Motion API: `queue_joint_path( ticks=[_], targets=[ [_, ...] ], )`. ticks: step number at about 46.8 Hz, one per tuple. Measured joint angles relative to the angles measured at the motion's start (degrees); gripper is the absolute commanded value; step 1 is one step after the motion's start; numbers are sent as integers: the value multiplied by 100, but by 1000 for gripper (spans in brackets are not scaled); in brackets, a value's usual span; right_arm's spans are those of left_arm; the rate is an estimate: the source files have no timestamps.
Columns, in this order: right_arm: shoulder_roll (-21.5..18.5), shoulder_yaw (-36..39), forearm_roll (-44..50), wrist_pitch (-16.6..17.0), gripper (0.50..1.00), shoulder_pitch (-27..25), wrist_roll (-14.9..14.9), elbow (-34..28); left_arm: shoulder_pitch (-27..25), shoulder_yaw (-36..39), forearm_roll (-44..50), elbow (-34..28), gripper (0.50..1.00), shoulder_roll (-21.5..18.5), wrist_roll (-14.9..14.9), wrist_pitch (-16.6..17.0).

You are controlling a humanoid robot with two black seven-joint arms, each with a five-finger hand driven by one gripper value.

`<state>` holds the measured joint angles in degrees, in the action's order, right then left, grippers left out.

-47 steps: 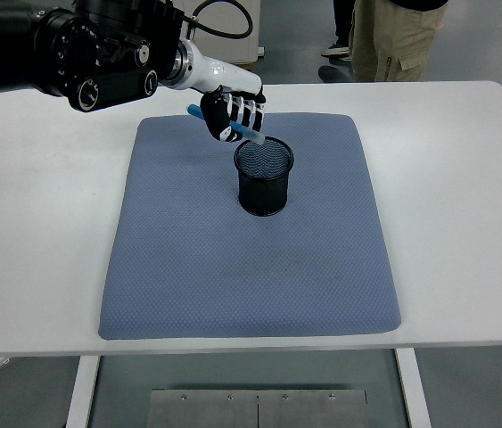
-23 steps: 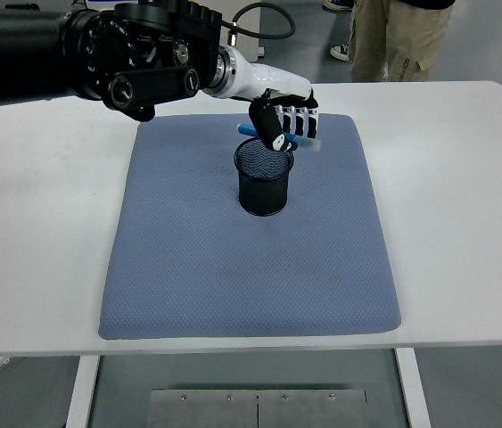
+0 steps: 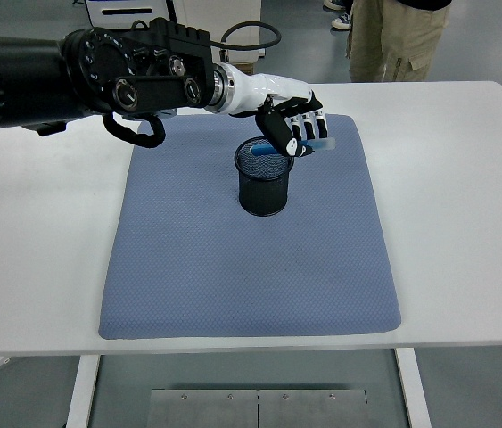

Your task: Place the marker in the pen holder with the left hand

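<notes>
The left robot hand (image 3: 292, 123), black with white-backed fingers, reaches in from the left and hangs over the rim of the black wire-mesh cylindrical pen holder (image 3: 264, 176), fingers curled around a slim blue marker (image 3: 288, 147) held nearly level. The holder stands on a textured blue-grey mat (image 3: 249, 259) on the white table (image 3: 37, 232).

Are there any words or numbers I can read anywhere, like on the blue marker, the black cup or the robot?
No readable text anywhere.
Marker in the left robot hand: no print shows.
Pen holder: plain black mesh, no label.
Blue mat: plain, no writing.
Robot arm: no words or numbers that can be made out.
</notes>
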<state>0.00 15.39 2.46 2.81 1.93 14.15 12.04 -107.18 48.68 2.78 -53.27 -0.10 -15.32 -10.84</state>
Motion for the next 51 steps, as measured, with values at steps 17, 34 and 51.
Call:
queue_joint_path(
  ticks=[17,34,51],
  targets=[
    [0,-1,0,0,1000,0,0,0,317,1,681,125,500,-71,-198,-12],
    [0,0,0,0,1000,0,0,0,540,23,1297,77,543,-170,-524,-54],
    [0,0,0,0,1000,0,0,0,628,46,1401,58,853,-341,-544,-25]
  ],
)
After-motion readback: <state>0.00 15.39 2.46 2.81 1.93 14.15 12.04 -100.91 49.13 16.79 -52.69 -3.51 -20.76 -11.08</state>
